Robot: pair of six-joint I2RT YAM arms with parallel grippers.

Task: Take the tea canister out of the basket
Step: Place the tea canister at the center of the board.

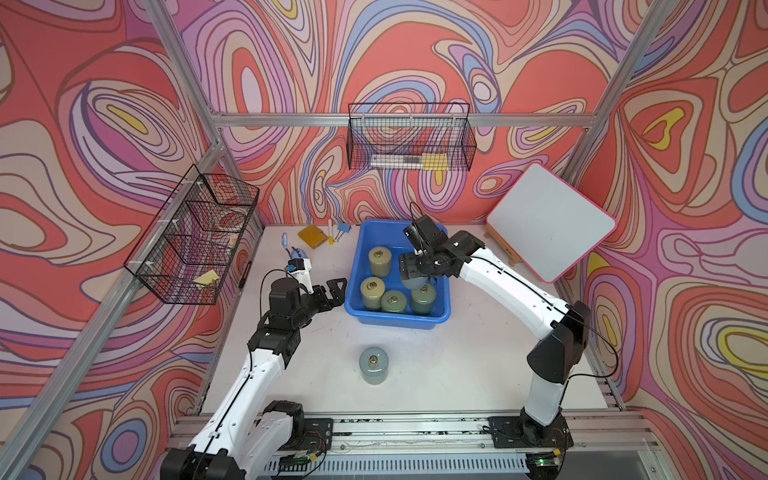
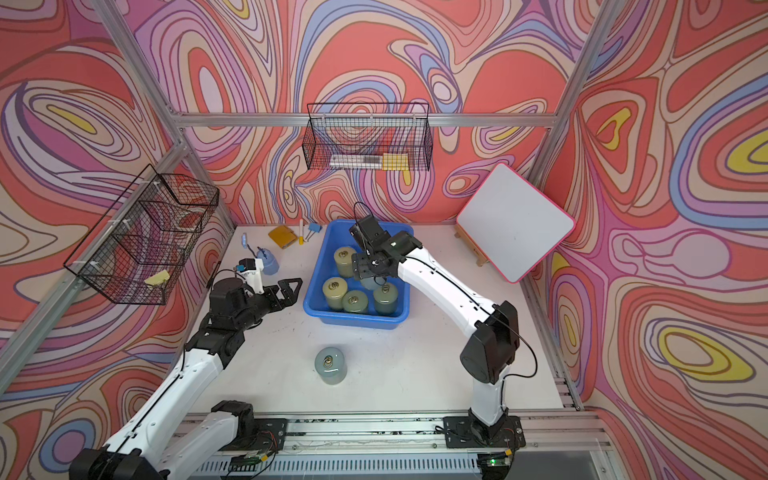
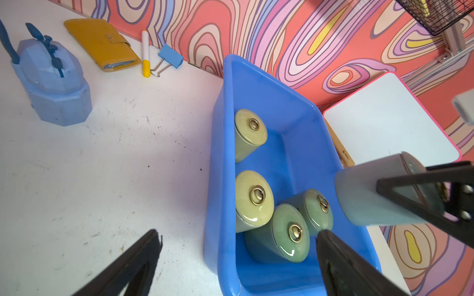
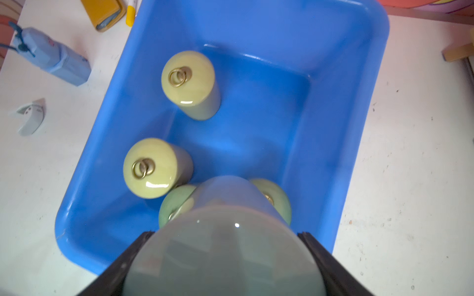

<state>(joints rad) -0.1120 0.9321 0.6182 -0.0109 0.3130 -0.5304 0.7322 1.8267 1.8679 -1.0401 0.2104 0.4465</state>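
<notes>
4 other canisters (image 1: 372, 293) stand in the basket (image 1: 356, 266), 2 of them just beneath my load. A spare canister (image 1: 373, 365) stands on the table (image 1: 457, 365) in front. My left gripper (image 1: 332, 296) hangs wide open beside the basket. My right gripper (image 4: 225, 233) clamps the grey-blue tea canister (image 3: 372, 194) by its lid end above the basket, long axis roughly upright, base down.

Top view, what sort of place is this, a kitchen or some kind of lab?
Probably a robot lab cell, not a kitchen: a left arm and right arm mounted on a rail, an aluminium frame with patterned walls, and a basket of canisters as props.
</notes>
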